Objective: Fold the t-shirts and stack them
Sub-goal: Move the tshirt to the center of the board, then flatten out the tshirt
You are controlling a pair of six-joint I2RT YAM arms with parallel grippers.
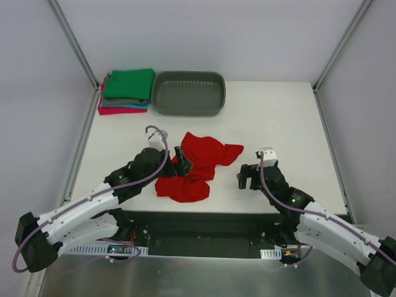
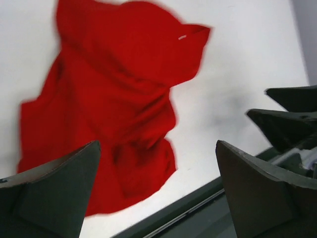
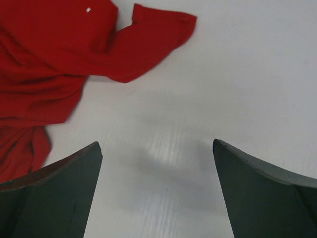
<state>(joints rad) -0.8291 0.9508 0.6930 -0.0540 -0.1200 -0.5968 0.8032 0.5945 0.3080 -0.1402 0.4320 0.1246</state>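
From the top, the crumpled red t-shirt (image 1: 195, 167) lay near the middle of the white worktop (image 1: 278, 124), toward its 6 o'clock edge. A sleeve reached out to 3 o'clock. The folded t-shirts (image 1: 127, 91) sat in a stack at the 11 o'clock corner, green on top, with grey, teal and magenta beneath. The grey oval tub (image 1: 188, 93) stood just beside the stack on its 3 o'clock side. The left gripper (image 1: 179, 162) was at the red t-shirt's 9 o'clock edge, over the cloth. The right gripper (image 1: 249, 178) hung at the shirt's 3 o'clock, apart from it, above bare worktop.

In the left wrist view, the left gripper (image 2: 157, 146) was spread wide and held nothing. The red t-shirt (image 2: 119, 109) lay bunched below it, filling the frame from 12 to 7 o'clock. A small white tag (image 2: 182, 37) showed near the collar at 1 o'clock, too small to read.

In the right wrist view, the right gripper (image 3: 157, 144) was likewise spread wide and empty, with only worktop (image 3: 237, 74) between its fingers (image 3: 59, 193). The red t-shirt (image 3: 59, 54) lay at 10 o'clock with its sleeve pointing toward 1 o'clock. The white tag (image 3: 88, 9) was again illegible.
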